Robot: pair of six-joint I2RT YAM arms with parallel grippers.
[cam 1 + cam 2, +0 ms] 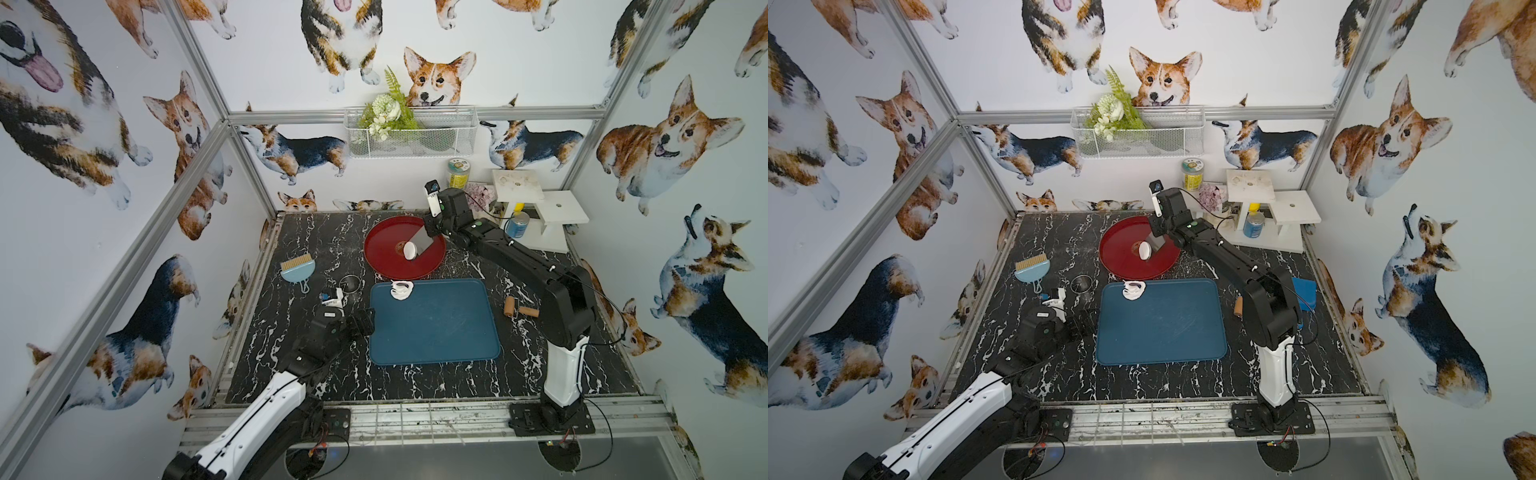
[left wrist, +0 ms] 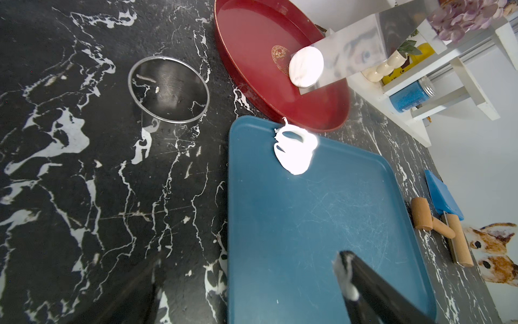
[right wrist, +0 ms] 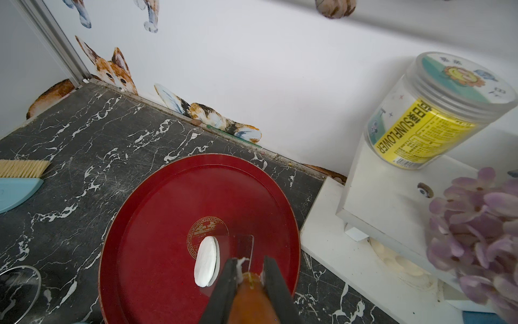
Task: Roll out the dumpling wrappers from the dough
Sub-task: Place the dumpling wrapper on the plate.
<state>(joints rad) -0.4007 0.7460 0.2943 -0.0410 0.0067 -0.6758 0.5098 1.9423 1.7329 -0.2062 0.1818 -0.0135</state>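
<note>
1. Steel blade first: the right hand is clamped on the wooden handle of a scraper. The one round wrapper is riding on that blade.
2. Where it is: over the red plate, which sits just past the far edge of the blue tray. The wrapper sits out at the blade's free end, so from the hand it lies straight ahead, toward the middle of the plate.
3. Long axis: the blade runs from the handle down and out toward the plate's gold emblem, and it's tilted. In the right wrist view the wrapper shows nearly edge-on. I can't tell if the blade's lip is touching the plate floor or just above it.
4. My guess is the wrapper needs to come off along that same line, forward off the lip, with the scraper drawn back along its own axis. A sideways pull looks likely to fold it.
5. The left hand is wide open and empty, hanging at the tray's left edge, well apart from the wrapper. The right arm is the nearer one by a mile.
6. Head count:
   - one wrapper
   - one ragged dough scrap with holes, on the tray's far-left corner
   - one plate and one tray
   - one ring cutter on the surface, just left of that same corner
   - one wooden roller on the surface, right of the tray
</note>
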